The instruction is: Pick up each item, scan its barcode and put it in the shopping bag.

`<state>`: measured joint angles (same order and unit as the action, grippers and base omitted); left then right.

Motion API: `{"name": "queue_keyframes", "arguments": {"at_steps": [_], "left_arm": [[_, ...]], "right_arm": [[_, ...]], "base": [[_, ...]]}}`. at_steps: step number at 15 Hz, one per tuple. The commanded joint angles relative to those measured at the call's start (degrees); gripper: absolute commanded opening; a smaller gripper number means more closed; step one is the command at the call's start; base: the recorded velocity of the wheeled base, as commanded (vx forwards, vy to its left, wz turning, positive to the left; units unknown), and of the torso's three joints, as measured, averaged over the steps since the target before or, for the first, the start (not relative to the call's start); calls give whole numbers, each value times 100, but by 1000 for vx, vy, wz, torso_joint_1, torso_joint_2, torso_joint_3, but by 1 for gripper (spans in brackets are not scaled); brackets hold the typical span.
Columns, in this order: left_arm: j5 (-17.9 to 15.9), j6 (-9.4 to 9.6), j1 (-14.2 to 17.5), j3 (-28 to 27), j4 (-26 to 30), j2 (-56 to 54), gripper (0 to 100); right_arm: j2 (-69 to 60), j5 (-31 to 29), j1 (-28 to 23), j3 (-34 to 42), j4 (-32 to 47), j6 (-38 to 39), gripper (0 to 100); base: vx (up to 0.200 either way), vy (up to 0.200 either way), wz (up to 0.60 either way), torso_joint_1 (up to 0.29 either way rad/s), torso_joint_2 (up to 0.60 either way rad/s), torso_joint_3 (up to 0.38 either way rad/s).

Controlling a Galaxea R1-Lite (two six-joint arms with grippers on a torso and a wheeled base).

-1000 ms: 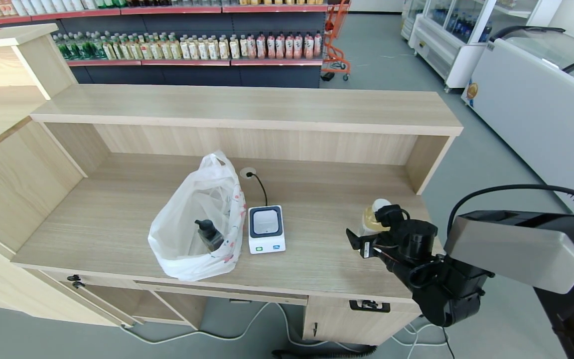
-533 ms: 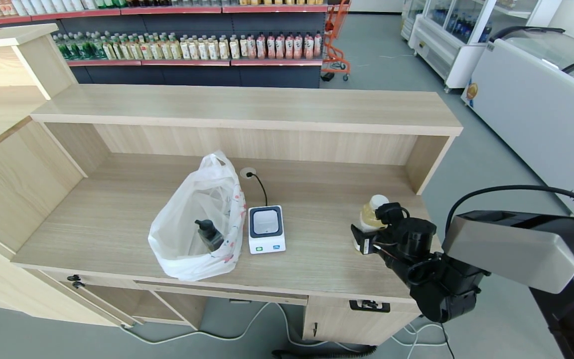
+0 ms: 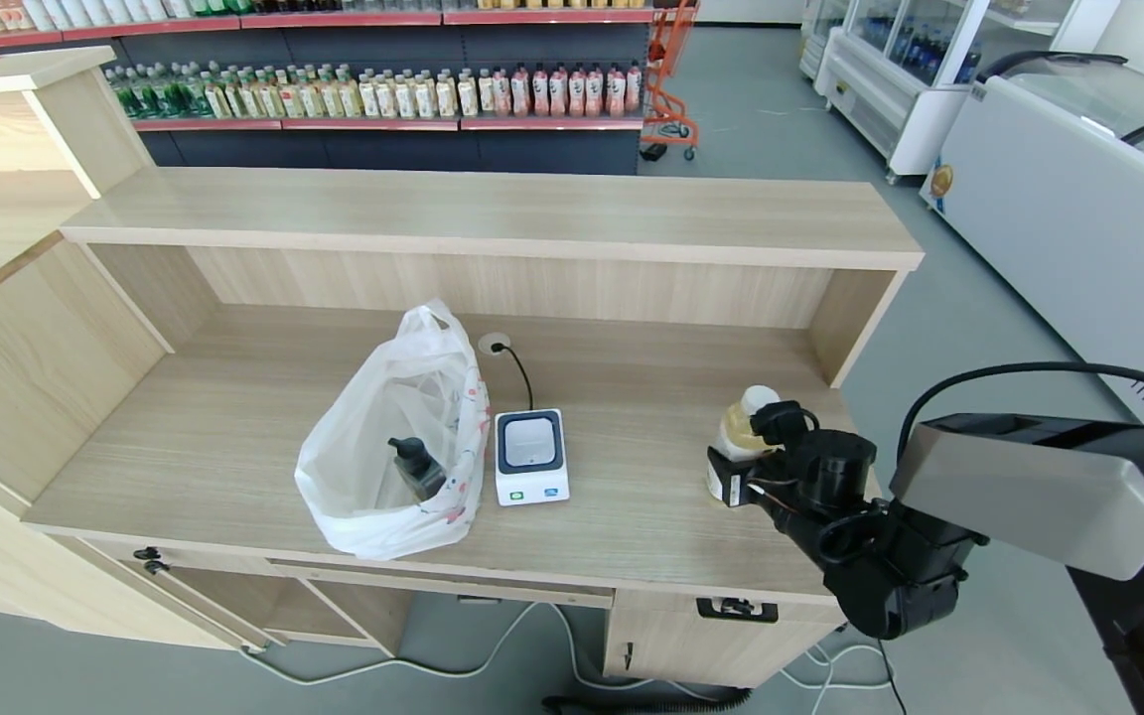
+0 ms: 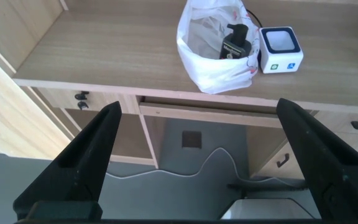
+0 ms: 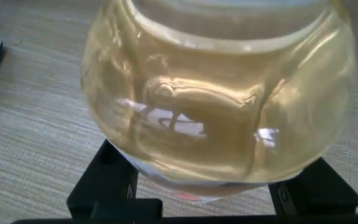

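Nearest the right end of the desk [image 3: 234, 437], the right hand [image 3: 743, 449] pinches a bottle [image 3: 737, 435]: its black fingers [image 5: 114, 186] lie against opposite sides of the rounded body, one toward the desk's front edge and one toward the back. The bottle is clear, filled with pale yellow liquid, and closed by a white cap [image 3: 756, 399]. It stands upright with its base at the wooden surface; the head view does not settle whether the base rests there or is just clear of it.

Left of the bottle, and well apart from it, a small white scanner [image 3: 530, 457] with a dark-framed window sits near the middle of the desk. A black cable [image 3: 518, 375] runs from behind it to a round port in the desk.

Just beside the scanner, on its left, is the white plastic shopping bag [image 3: 388, 447], its mouth open. A dark pump bottle [image 3: 418, 469] stands inside.

The left hand [image 4: 199, 106] is held above desk height, in front of the desk with its two fingers spread wide and nothing between them.

Behind the desk's raised ledge, a store shelf [image 3: 383, 94] carries rows of drinks. An orange cart [image 3: 671, 79] stands at its end, and chest freezers [image 3: 1078, 199] line the right side
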<state>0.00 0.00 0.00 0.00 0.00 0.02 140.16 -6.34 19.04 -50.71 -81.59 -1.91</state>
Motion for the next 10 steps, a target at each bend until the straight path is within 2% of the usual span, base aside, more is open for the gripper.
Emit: {"name": "queue_keyframes", "arguments": {"at_steps": [1,2,3,4,6,8,9,10], "left_arm": [[0,0,0,0,0,6,100],[0,0,0,0,0,6,100],[0,0,0,0,0,6,100],[0,0,0,-9,0,-2,100],[0,0,0,0,0,6,100],[0,0,0,0,0,-2,100],[0,0,0,0,0,6,100],[0,0,0,0,0,6,100]], "right_arm": [[-1183,660,-199,554,328,147,0],[-1895,1117,-252,861,794,490,0],[-2766,1539,-340,1046,1796,886,0],[-3539,2031,-454,923,2912,1114,0],[-4550,2787,-559,492,4336,1308,0],[-5121,3438,-568,299,4898,1606,0],[-5622,4158,-577,149,5338,1773,0],[-5921,4624,-568,53,5593,1888,0]], "base": [[0,0,0,0,0,0],[0,0,0,0,0,0],[0,0,0,0,0,0],[0,0,0,0,0,0],[0,0,0,0,0,0],[0,0,0,0,0,0],[0,0,0,0,0,0],[0,0,0,0,0,0]]}}
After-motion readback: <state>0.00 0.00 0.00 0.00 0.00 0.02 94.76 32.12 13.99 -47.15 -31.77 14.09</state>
